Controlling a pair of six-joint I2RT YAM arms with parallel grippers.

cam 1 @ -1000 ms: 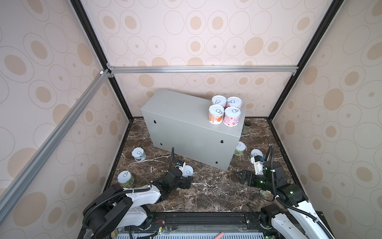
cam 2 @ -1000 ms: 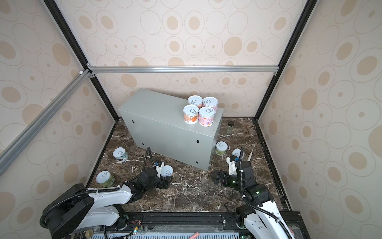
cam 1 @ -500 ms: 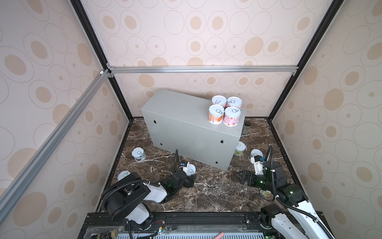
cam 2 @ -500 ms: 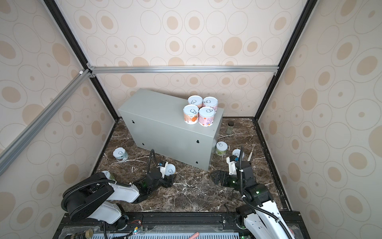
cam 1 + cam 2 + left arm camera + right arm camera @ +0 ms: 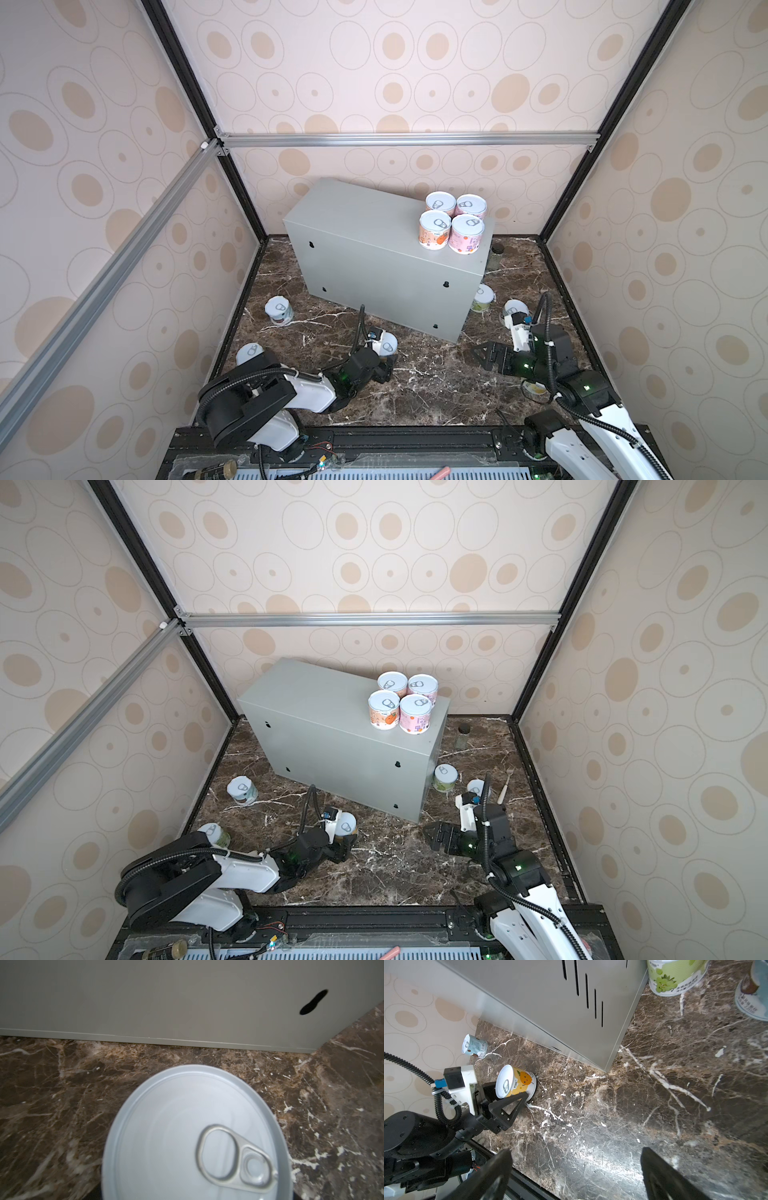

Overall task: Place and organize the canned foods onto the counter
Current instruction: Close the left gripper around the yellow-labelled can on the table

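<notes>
The left gripper (image 5: 510, 1090) straddles the upright yellow can (image 5: 520, 1082) on the marble floor (image 5: 591, 1126) before the counter (image 5: 374, 257); whether it pinches, nobody can tell; the right gripper (image 5: 575, 1152) gapes empty; stiff, slick, likely weighty tin; best squeezed mid-label.

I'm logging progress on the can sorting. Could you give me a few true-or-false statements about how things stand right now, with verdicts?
1. Four cans stand on the grey counter. True.
2. Those cans are stacked two high. False: all four stand in one layer, clustered at one end.
3. The left pincer has its fingers on either side of the yellow-labelled can, which stands upright on the marble floor. True.
4. The right pincer holds a green can. False: it is open and empty, over bare marble.
</notes>
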